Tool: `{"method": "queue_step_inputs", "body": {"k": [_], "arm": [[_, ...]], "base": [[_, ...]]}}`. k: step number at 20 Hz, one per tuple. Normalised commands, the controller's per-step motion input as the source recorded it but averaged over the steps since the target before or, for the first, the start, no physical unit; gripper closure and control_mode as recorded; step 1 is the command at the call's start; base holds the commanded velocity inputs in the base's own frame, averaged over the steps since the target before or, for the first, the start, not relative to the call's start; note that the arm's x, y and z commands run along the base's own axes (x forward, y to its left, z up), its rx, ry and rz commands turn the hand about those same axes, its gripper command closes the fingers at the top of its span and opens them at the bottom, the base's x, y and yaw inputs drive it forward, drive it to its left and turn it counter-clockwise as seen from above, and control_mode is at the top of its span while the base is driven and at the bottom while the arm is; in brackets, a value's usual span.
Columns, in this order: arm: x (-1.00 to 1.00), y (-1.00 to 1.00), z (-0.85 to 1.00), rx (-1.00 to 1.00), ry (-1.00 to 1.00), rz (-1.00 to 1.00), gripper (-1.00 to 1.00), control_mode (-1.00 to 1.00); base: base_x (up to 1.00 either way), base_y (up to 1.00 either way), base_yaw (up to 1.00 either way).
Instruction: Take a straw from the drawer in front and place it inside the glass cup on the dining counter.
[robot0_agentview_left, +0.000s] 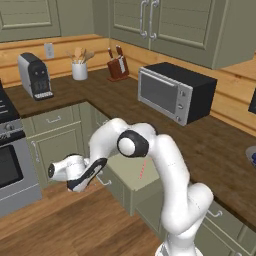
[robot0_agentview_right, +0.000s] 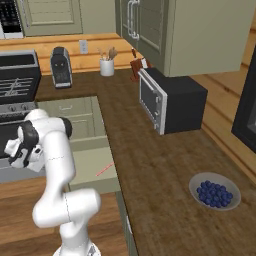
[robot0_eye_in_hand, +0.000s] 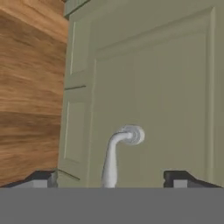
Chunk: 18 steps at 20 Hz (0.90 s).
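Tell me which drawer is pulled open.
The drawer beside the arm, with the straw lying in it. The drawer beside the stove is closed.

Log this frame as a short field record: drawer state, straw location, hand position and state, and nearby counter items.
drawer: pulled open
straw: lying flat inside the drawer, untouched
hand: open, fingers either side of the silver bar handle on the drawer front; nothing gripped
arm: bent low in front of the drawer
counter items: microwave, bowl of blueberries, coffee maker
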Motion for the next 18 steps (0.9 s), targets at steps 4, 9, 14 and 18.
{"method": "queue_step_inputs", "body": {"k": [4, 9, 14, 18], "arm": [[-0.17, -0.23, 1.00, 0.31, 0.00, -0.01, -1.00, -1.00], [0.11, -0.75, 0.91, 0.25, 0.06, -0.07, -1.00, -1.00], [0.51, -0.78, 0.19, 0.20, 0.13, -0.08, -1.00, -1.00], [0.45, -0.70, -0.12, 0.23, 0.19, -0.04, -1.00, -1.00]], "base": [[0.00, 0.00, 0.00], [0.00, 0.00, 0.00], [0.00, 0.00, 0.00], [0.00, 0.00, 0.00]]}}
